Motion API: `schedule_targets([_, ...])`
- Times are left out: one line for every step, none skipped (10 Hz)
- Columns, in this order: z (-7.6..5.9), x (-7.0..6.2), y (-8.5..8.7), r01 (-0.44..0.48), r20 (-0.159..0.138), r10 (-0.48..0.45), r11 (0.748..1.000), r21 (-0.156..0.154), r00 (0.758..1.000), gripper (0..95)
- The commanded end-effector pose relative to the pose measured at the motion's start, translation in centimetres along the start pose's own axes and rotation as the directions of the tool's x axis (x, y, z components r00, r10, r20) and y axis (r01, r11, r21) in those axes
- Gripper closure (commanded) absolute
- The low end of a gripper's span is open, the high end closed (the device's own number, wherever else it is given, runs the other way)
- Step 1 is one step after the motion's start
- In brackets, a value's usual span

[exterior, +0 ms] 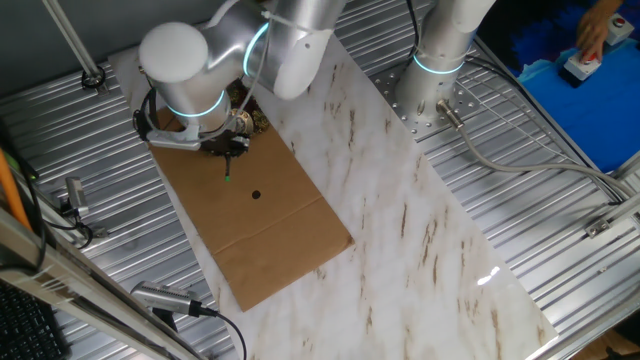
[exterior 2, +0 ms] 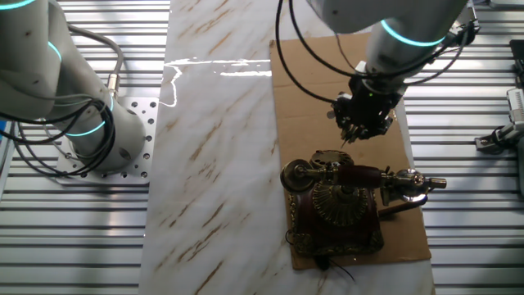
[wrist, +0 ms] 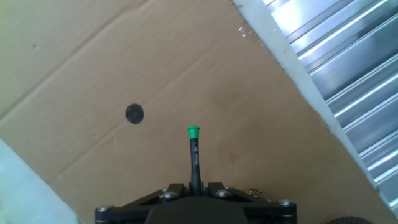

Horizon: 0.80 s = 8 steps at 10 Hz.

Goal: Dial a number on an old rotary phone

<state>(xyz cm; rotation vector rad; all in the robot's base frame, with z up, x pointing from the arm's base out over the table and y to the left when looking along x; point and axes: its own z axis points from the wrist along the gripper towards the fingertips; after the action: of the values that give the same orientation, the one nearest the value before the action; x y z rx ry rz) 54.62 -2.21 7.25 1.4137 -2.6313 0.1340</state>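
The old rotary phone (exterior 2: 340,205), dark red-brown with gold trim, stands on cardboard at the near end in the other fixed view. Its round dial (exterior 2: 342,199) faces up and the brass-ended handset (exterior 2: 360,174) lies across the top. My gripper (exterior 2: 360,123) hovers just beyond the handset, apart from the phone. It is shut on a thin black green-tipped stick (wrist: 194,158), which points down at bare cardboard in the hand view. In one fixed view the arm hides most of the phone; the gripper (exterior: 228,148) and stick (exterior: 229,168) show below it.
The phone sits on a brown cardboard sheet (exterior: 260,225) that lies on a marble tabletop (exterior: 400,230); the sheet has a black dot (wrist: 134,113). A second arm's base (exterior 2: 90,123) stands on the ribbed metal bench. Metal slats (wrist: 348,81) flank the cardboard.
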Motion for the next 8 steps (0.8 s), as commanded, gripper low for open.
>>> schedule_targets([0.1, 0.1, 0.0, 0.004, 0.002, -0.004, 1.0, 0.006, 1.0, 95.0])
schedule_targets([0.2, 0.1, -0.2, 0.01, 0.008, -0.01, 1.0, 0.013, 1.0, 95.0])
schedule_targets([0.4, 0.2, -0.5, 0.018, 0.014, -0.018, 1.0, 0.017, 1.0, 95.0])
schedule_targets([0.8, 0.4, -1.1, 0.025, 0.021, -0.025, 1.0, 0.014, 0.999, 95.0])
schedule_targets([1.1, 0.4, -1.5, 0.029, 0.024, -0.029, 0.999, 0.013, 0.999, 95.0])
schedule_targets([1.4, 0.5, -1.9, 0.033, 0.028, -0.033, 0.999, 0.01, 0.999, 95.0])
schedule_targets([1.4, 0.5, -1.9, 0.033, 0.03, -0.033, 0.999, 0.009, 0.999, 95.0])
schedule_targets([1.4, 0.5, -1.9, 0.035, 0.031, -0.035, 0.999, 0.009, 0.999, 95.0])
